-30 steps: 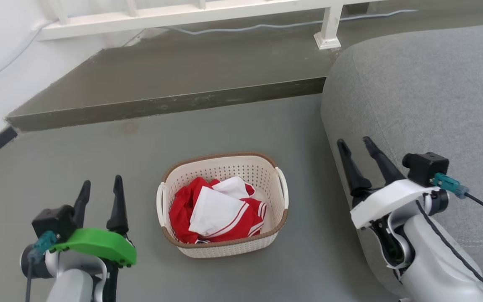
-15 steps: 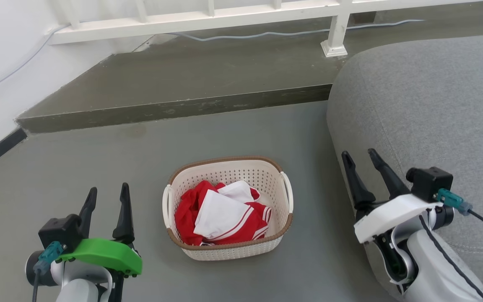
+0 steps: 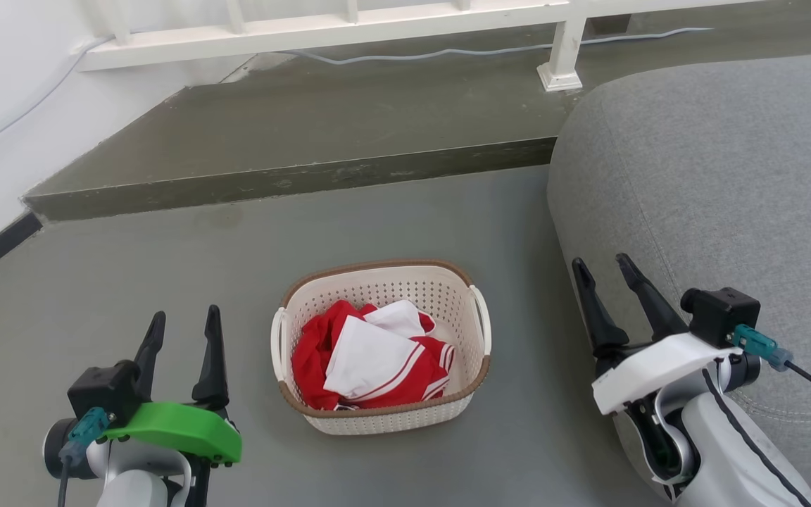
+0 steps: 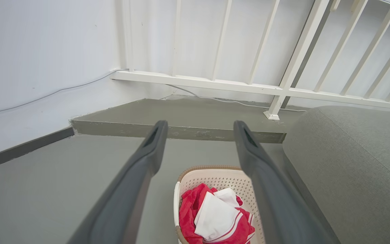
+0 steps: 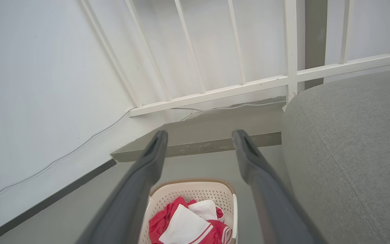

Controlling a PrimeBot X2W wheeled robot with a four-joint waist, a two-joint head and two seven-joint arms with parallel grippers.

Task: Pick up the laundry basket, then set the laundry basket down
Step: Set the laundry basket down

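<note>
While the laundry basket sits on the floor between the left end effector and right end effector, both spread and empty, a one-sided grab could tip it and spill the clothes. Its mouth faces up; its long side seems to run left to right.

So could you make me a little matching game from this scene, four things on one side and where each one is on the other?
Things:
1. laundry basket
2. red and white clothes
3. grey sofa
4. white railing

Places:
a. on the robot's right side
b. inside the basket
c. on the lower floor, in front of the robot
d. on the raised step at the back

Pairs: 1-c, 2-b, 3-a, 4-d
</note>
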